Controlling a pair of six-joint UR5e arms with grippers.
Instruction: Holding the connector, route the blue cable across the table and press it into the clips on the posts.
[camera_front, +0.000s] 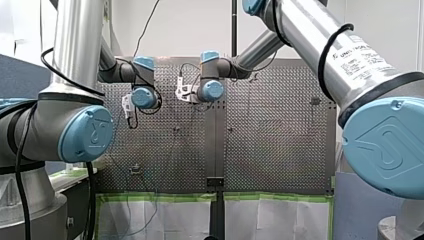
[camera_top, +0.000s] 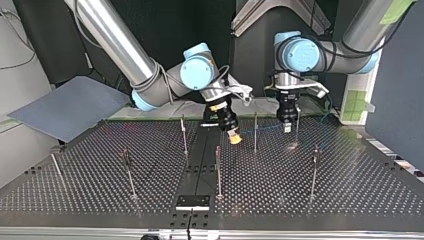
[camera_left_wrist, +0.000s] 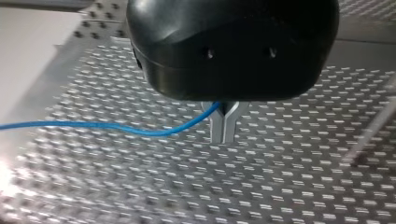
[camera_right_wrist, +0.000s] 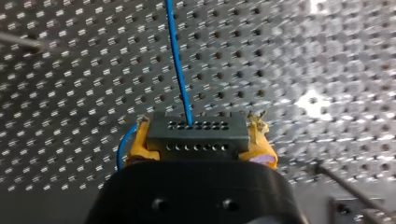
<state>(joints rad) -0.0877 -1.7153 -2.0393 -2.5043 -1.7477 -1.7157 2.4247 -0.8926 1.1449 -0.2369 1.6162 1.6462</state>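
Observation:
In the right wrist view my right gripper (camera_right_wrist: 198, 140) is shut on the dark grey connector (camera_right_wrist: 196, 133), its yellow pads (camera_right_wrist: 140, 144) pressing on both ends. The blue cable (camera_right_wrist: 180, 70) leaves the connector and runs straight ahead over the perforated table (camera_right_wrist: 70, 70). In the left wrist view my left gripper (camera_left_wrist: 224, 128) has its metal fingers shut on the blue cable (camera_left_wrist: 93, 125), which trails off to one side. In the top view the right gripper (camera_top: 233, 137) and the left gripper (camera_top: 287, 126) hang just above the table, with the cable (camera_top: 267, 128) stretched between them behind a thin post (camera_top: 255, 132).
Several thin posts stand on the table, among them one (camera_top: 184, 135) beside the right gripper, one (camera_top: 218, 170) nearer the middle and one (camera_top: 314, 170) at the top view's right. A black plate (camera_top: 192, 201) lies at the near edge. A grey board (camera_top: 70, 107) leans at the left.

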